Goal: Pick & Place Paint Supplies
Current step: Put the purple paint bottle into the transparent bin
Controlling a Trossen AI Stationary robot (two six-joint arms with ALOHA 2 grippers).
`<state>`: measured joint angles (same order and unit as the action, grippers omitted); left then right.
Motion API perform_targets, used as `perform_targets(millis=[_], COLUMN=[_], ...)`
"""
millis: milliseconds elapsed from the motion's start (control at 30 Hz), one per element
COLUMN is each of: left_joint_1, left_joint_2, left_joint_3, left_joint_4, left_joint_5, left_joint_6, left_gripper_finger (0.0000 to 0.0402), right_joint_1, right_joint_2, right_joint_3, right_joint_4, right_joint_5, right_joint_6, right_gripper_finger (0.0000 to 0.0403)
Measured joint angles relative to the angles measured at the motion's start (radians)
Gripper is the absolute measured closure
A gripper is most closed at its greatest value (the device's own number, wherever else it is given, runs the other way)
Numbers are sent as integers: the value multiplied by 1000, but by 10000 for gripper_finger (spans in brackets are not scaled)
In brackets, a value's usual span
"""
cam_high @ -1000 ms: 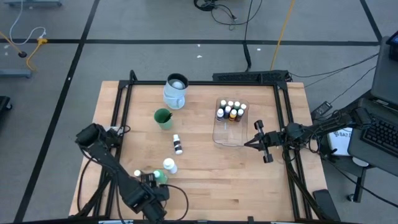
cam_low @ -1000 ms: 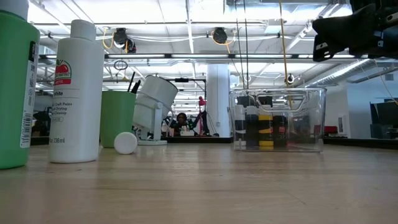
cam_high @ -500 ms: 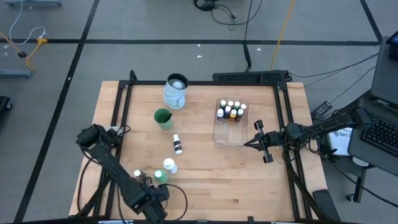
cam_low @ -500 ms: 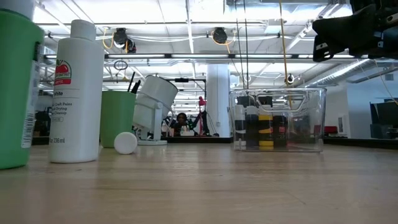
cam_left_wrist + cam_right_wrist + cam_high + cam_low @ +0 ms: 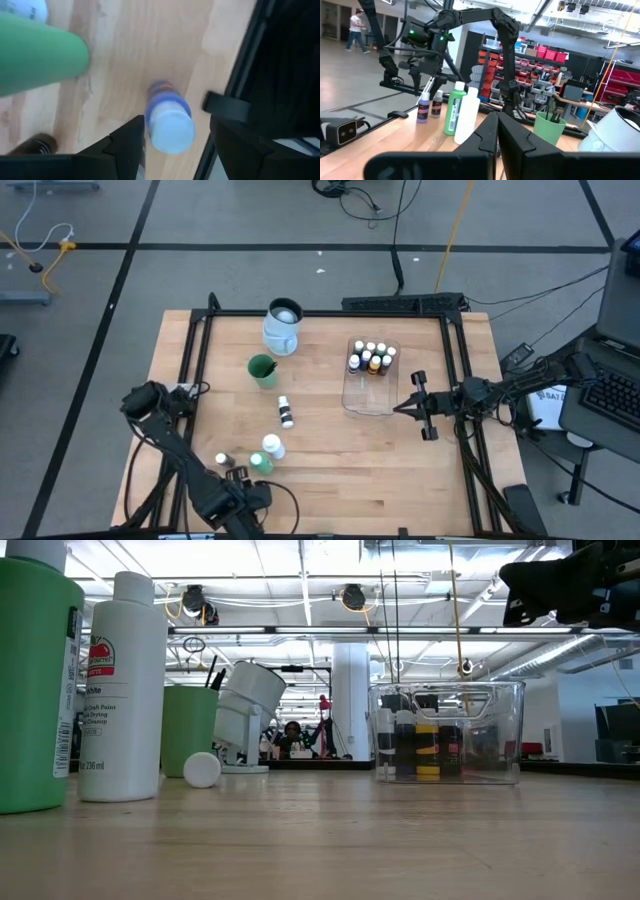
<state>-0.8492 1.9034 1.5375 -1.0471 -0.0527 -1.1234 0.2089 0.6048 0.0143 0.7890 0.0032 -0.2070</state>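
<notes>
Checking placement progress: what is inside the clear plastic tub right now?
The clear plastic tub holds a cluster of small white-capped bottles standing at its far end; yellow and dark bodies show. The exact count is unclear, since the bottles overlap.

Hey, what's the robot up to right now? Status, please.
Left gripper open over small white-capped bottle, table's front-left. Right gripper shut, idle beside tub. Green bottle close by, not blocking.

A tall green plastic bottle (image 5: pixel 35 680) stands capped white; the white plastic bottle (image 5: pixel 125 690) beside it wears a red-and-white label.
</notes>
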Motion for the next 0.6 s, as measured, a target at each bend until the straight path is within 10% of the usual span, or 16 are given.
perform_targets(millis=[600], left_joint_1=[16], left_joint_2=[-1], left_joint_3=[2], left_joint_4=[-6], left_joint_5=[10], left_joint_6=[21], left_gripper_finger=[172], right_joint_1=[0], right_joint_2=[0], right_joint_3=[0], right_joint_4=[-1], right_joint_5=[0], right_joint_6=[3], right_gripper_finger=[397])
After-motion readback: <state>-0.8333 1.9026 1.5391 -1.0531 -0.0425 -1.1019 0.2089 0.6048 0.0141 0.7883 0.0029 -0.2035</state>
